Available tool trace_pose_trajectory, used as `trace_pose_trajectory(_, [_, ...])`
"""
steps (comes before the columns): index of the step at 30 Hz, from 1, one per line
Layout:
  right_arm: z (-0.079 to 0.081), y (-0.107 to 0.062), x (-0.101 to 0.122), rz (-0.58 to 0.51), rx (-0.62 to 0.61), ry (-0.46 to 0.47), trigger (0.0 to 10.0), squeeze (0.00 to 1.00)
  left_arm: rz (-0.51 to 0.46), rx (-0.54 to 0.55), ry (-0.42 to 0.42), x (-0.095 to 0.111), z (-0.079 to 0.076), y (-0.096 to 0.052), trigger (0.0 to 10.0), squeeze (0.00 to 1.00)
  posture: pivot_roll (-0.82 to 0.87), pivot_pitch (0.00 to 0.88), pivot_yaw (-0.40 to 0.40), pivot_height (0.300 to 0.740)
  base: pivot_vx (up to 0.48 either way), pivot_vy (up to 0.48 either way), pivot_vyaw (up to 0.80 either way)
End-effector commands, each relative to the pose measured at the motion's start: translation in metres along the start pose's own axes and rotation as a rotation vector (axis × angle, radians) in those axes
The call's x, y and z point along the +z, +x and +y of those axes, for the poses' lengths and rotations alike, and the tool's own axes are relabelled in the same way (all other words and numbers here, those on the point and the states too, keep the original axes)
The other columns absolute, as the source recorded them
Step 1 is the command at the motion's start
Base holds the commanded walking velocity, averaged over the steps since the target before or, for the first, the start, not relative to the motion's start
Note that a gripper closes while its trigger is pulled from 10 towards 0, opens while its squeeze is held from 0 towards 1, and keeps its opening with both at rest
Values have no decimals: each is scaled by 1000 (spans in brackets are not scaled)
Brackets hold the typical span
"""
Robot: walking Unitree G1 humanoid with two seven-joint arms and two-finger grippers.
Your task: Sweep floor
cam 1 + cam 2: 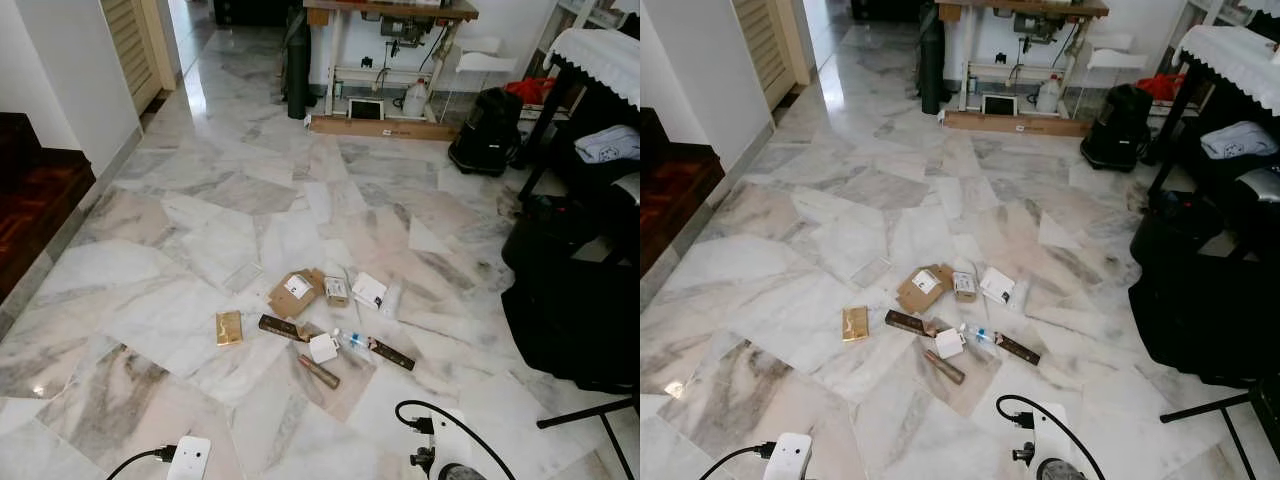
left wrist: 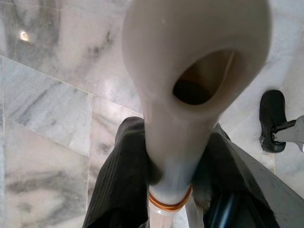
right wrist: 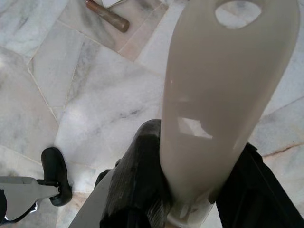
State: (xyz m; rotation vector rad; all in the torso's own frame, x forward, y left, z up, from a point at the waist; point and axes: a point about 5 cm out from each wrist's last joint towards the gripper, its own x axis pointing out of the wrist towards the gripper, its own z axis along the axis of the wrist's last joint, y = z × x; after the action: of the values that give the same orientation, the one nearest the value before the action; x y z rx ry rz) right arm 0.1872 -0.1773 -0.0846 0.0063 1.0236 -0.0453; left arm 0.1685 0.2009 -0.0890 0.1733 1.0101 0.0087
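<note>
- Mostly I worry about the marble floor [image 1: 200,200]: it is wide and glossy, and I judge light litter could skid past the sweep instead of gathering.
- Black bags [image 1: 575,300] and a stand leg [image 1: 590,412] crowd my right side; a wide stroke could snag there.
- My left gripper [image 2: 164,190] is clamped round a pale handle [image 2: 190,71], fingers [image 2: 121,180] pressed on both sides of its neck; my right gripper [image 3: 190,199] grips a second pale handle [image 3: 223,95] likewise. I cannot tell which is the broom.
- A flattened cardboard box [image 1: 296,292] lies open just ahead, with a white label on it and no contents I can make out.
- Small cartons, brown tubes [image 1: 319,371] and a gold packet [image 1: 229,327] cluster around it; tubes may roll.
</note>
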Motion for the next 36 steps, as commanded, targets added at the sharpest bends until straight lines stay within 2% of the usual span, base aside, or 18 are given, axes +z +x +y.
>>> trace_pose_trajectory(1, [-15, -3, 4, -106, -4, 43, 10000, 0, -87, 62, -307, 13, 23, 0, 10000, 0, -58, 37, -38, 740, 0, 0, 0])
trace_pose_trajectory(5, [-16, -3, 6, -107, 1, -40, 10000, 0, -79, 66, -339, 11, 25, -1, 10000, 0, -54, 28, -43, 740, 0, 0, 0])
trace_pose_trajectory(21, [-18, -3, 6, -107, -4, -107, 10000, 0, -59, 98, -435, 4, 31, -2, 10000, 0, -56, 0, -46, 740, 0, 0, 0])
trace_pose_trajectory(27, [-19, -3, 5, -107, -15, -54, 10000, 0, -77, 83, -380, 9, 30, -2, 10000, 0, -54, 3, -48, 740, 0, 0, 0])
trace_pose_trajectory(30, [-19, -3, 4, -105, -23, 14, 10000, 0, -90, 68, -303, 13, 28, -1, 10000, 0, -54, 12, -49, 740, 0, 0, 0])
trace_pose_trajectory(36, [-18, -3, 1, -96, -35, 90, 10000, 0, -86, 68, -308, 12, 27, -1, 10000, 0, -51, 21, -47, 740, 0, 0, 0])
